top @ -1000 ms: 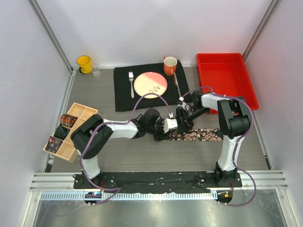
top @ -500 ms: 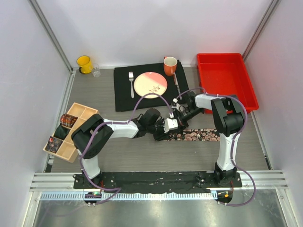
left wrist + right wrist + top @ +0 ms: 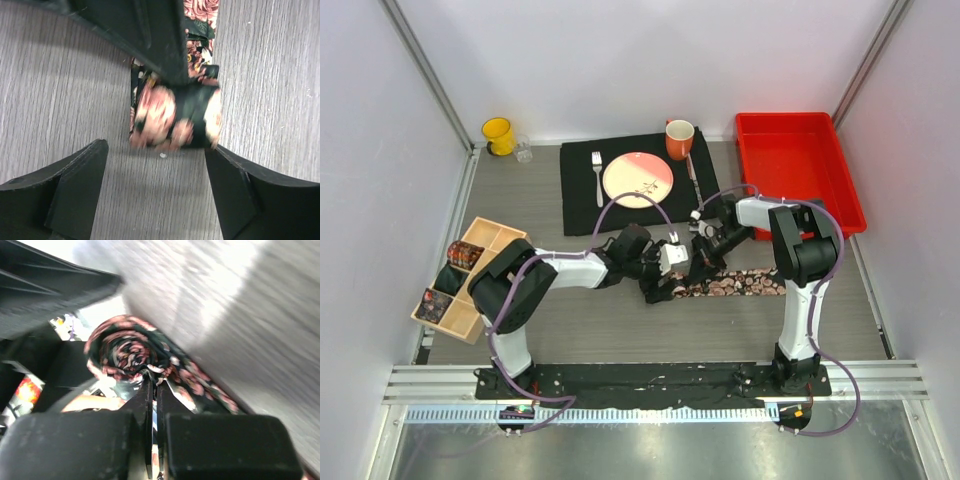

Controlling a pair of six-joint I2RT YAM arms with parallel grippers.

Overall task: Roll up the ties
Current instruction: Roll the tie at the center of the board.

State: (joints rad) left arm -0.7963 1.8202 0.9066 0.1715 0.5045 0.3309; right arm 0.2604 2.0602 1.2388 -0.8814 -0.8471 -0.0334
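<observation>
A black tie with pink floral print lies on the table, its flat strip running right and its left end wound into a coil. The left wrist view shows the coil just beyond my left gripper, which is open and holds nothing. A finger of the right gripper reaches down onto the coil from above. In the right wrist view my right gripper is shut, its tips nipping the fabric at the edge of the coil. Both grippers meet at the coil: left gripper, right gripper.
A wooden divided box at the left holds rolled ties. A black placemat behind carries a plate, a fork and an orange mug. A red bin stands back right, a yellow mug back left.
My left gripper has opened, let go of the coil and drawn back slightly left. My right gripper has closed on the coil's edge.
</observation>
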